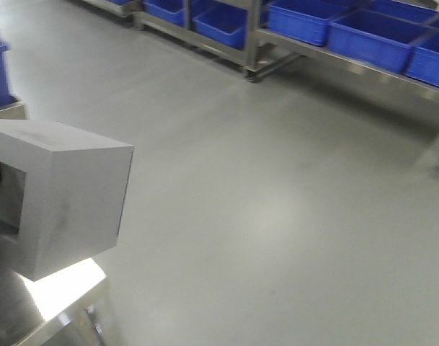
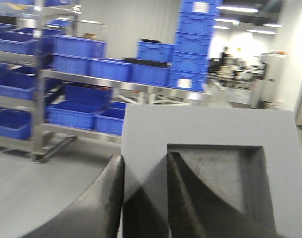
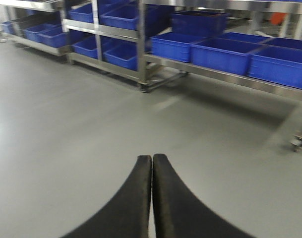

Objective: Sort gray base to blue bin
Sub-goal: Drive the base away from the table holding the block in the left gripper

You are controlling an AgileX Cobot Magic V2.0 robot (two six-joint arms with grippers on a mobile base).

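Left gripper [image 2: 145, 161] pinches gray base [image 1: 82, 194] wall, 1 finger in its recess; blue bin [image 1: 370, 36] well apart, ahead-right; right gripper [image 3: 151, 158] pressed together, empty.

gray base [image 1: 68, 194] cropped left, blue bins [image 1: 367, 32] blurred

My front camera looks down from above across the floor [image 1: 277, 202] toward the steel rack [image 1: 254, 43] of blue bins [image 1: 298, 20], well off. The right wrist camera faces that same rack's corner from lower down. The left wrist camera sits tight against the gray base [image 2: 205, 126], looking level at shelving [image 2: 39, 74] beyond it.
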